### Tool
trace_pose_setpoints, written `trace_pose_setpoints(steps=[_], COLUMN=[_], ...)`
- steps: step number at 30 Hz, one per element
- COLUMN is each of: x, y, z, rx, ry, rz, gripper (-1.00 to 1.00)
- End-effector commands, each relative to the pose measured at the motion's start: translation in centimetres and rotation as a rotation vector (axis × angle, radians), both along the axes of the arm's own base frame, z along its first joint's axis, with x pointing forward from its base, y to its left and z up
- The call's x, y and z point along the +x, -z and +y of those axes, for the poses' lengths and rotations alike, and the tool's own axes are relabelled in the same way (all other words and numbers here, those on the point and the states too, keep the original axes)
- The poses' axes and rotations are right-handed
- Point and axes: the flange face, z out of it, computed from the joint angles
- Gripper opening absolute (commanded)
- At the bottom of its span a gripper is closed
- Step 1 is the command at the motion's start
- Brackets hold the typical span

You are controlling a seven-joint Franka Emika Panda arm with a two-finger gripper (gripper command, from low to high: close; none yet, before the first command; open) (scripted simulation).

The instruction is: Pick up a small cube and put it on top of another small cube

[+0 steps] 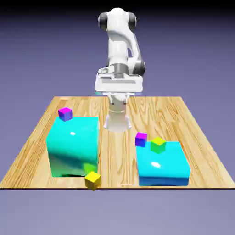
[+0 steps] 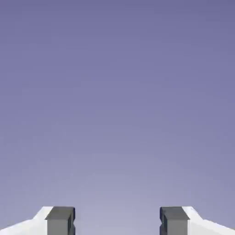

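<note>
A tiny yellow small cube [image 1: 92, 180] sits on the table's front edge, just before the front corner of the big cyan block [image 1: 73, 146] on the exterior view's left. My gripper [image 2: 117, 223] is high above the table's far side, well away from the cube. In the hand view its two grey fingertips [image 2: 60, 220] stand wide apart with nothing between them, and only the blue-violet backdrop shows ahead. In the exterior view the white hand [image 1: 118, 85] hangs in front of the arm.
A purple cube [image 1: 65, 114] rests on the left cyan block's far corner. A lower cyan block [image 1: 163, 166] on the exterior view's right carries a green cube [image 1: 158, 145], with a second purple cube [image 1: 141, 139] at its far left corner. The wooden table [image 1: 119, 151] lies bare between the blocks.
</note>
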Motion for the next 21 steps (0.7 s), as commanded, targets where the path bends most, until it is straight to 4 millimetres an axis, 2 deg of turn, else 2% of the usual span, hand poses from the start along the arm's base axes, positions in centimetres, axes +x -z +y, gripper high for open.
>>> trace_pose_setpoints(steps=[1,6,11,21], x=[1.0,5.7,9.8,16.0], y=[0.4,2.8,6.0,14.2], z=[-0.5,-3.1,-5.7,-10.8], rx=[0.016,0.094,0.166,0.289], ry=[0.018,0.105,0.190,0.349], rz=[0.040,0.236,0.428,0.796], gripper=[0.00,0.00,0.00,0.00])
